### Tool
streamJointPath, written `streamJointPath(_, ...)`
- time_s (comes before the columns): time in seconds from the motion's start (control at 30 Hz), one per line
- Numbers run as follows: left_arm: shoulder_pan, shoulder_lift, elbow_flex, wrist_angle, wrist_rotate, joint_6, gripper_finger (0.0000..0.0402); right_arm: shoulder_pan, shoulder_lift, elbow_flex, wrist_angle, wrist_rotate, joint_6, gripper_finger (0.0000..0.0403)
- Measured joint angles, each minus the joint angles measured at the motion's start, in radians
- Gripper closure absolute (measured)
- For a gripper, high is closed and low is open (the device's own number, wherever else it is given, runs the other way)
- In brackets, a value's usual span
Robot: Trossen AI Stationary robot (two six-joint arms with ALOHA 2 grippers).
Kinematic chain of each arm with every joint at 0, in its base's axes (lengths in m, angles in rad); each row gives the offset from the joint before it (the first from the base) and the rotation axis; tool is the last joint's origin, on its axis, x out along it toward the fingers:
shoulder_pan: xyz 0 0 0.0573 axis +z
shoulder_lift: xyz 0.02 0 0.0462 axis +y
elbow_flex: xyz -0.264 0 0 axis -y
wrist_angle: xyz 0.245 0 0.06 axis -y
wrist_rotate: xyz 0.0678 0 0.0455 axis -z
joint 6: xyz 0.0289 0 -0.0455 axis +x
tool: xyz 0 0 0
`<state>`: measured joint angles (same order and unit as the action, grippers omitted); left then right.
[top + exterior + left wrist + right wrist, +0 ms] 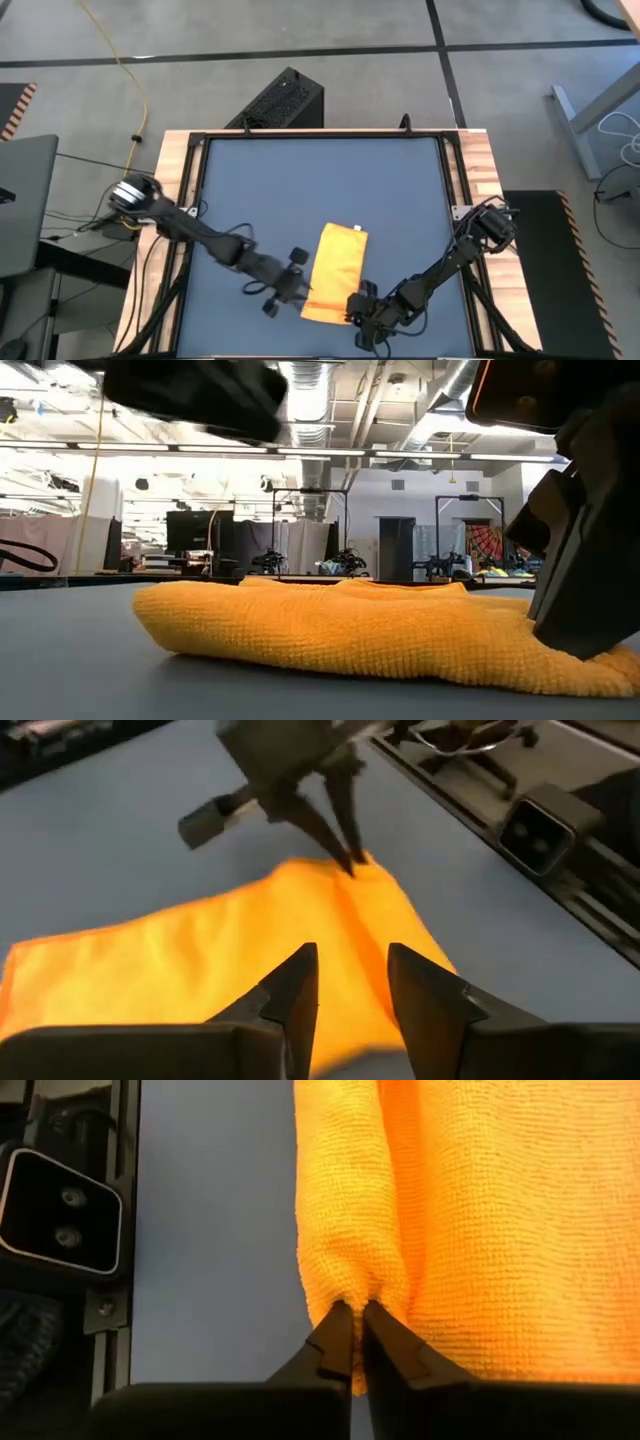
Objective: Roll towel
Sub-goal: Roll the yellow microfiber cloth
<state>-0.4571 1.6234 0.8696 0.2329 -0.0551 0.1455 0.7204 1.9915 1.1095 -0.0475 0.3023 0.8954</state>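
Observation:
The yellow towel (338,265) lies folded into a long strip on the blue-grey table mat, its length running from near to far, with a small white tag (356,230) at its far end. My right gripper (355,1315) is at the towel's near right corner (352,303), shut on the cloth. My left gripper (352,985) hovers open above the towel's left side (300,283), with nothing between its fingers. In the low view the towel (350,625) rests flat and thick on the mat. My right gripper pinches a small pucker of the towel's near edge (350,1292), close to the folded long side, between its two fingertips. The fingers slant down at it from the near right. The cloth bunches up at the tips, and the rest of the towel lies on the mat.
A raised dark and wooden frame (190,190) runs around the mat. A camera block (60,1210) sits on the rail near my right gripper. A black box (285,100) stands beyond the far edge. Bare mat (320,180) stretches beyond the towel's far end.

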Motion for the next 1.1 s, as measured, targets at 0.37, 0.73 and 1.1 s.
streamJointPath(0.37,-0.115,-0.084,-0.418,0.604,-0.014,-0.008,0.0334,-0.044,-0.004,-0.001,0.021,-0.009,0.1,0.0376)
streamJointPath(0.73,-0.129,0.243,-0.203,0.602,-0.058,0.148,0.027,-0.078,-0.062,-0.003,0.014,-0.032,0.11,0.0376)
streamJointPath(1.1,-0.082,0.272,-0.127,0.438,-0.038,0.089,0.0221,-0.08,-0.063,-0.002,0.012,-0.043,0.128,0.0376)
